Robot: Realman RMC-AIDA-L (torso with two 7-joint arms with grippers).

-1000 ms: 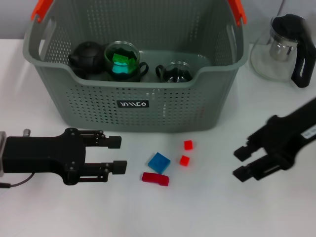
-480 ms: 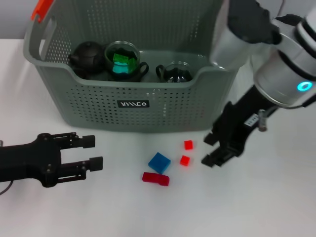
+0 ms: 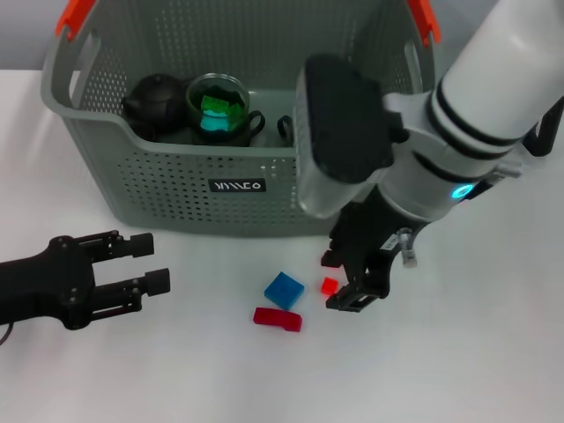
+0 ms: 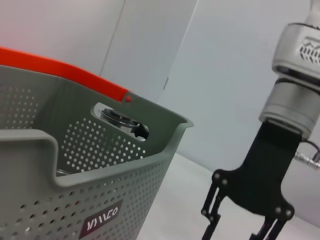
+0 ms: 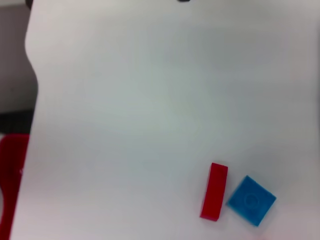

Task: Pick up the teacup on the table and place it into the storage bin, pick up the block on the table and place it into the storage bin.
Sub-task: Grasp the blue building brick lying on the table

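Observation:
The storage bin (image 3: 176, 167), a grey-green perforated basket with orange handle ends, stands at the back. It holds a glass teacup (image 3: 218, 108) with a green block inside and a black teapot (image 3: 154, 101). On the table in front lie a blue block (image 3: 284, 289), a flat red block (image 3: 278, 319) and a small red cube (image 3: 330, 285). My right gripper (image 3: 339, 280) is open and low over the table, the small red cube below its fingertips. My left gripper (image 3: 145, 263) is open and empty at the front left. The right wrist view shows the flat red block (image 5: 214, 191) and the blue block (image 5: 251, 200).
My right arm hides the bin's right side and a second small red cube. A black handle (image 3: 546, 123) of a glass pot shows at the back right. The left wrist view shows the bin (image 4: 100, 165) and my right gripper (image 4: 240, 220) beside it.
My right arm has swung left and down from the right side to the small red cubes. My left gripper has drawn back to the left, away from the blocks.

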